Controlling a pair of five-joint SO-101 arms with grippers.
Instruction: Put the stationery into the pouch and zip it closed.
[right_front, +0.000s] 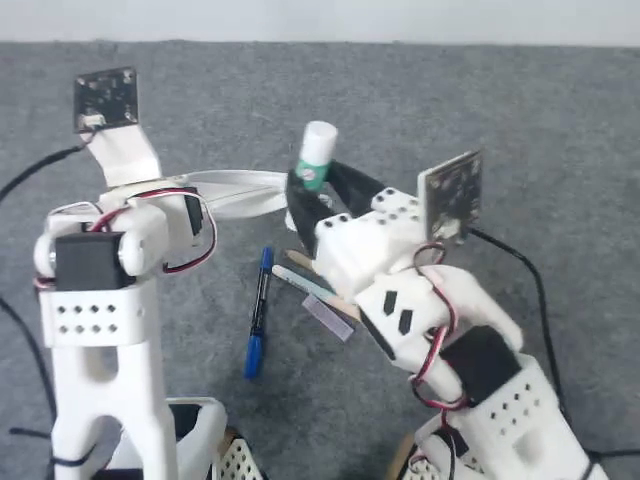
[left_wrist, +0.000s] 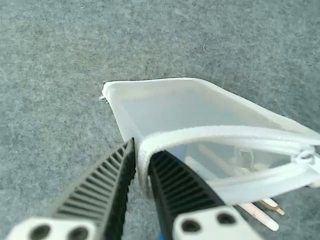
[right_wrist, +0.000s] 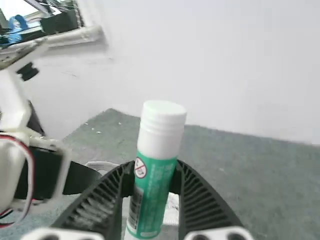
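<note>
The right claw (right_wrist: 155, 169) holds one green and white glue stick (right_wrist: 161, 125). The left claw (left_wrist: 141, 154) pinches one clear plastic pouch (left_wrist: 190, 107). One blue pen (right_front: 259, 312) lies nearby.

Smooth translucent plastic pouch (left_wrist: 190, 110), rough matt grey fabric table cover (right_front: 500, 120), glossy plastic glue stick (right_wrist: 156, 167)

Glue stick (right_front: 318, 146) in right tool (right_front: 313, 172)
</note>
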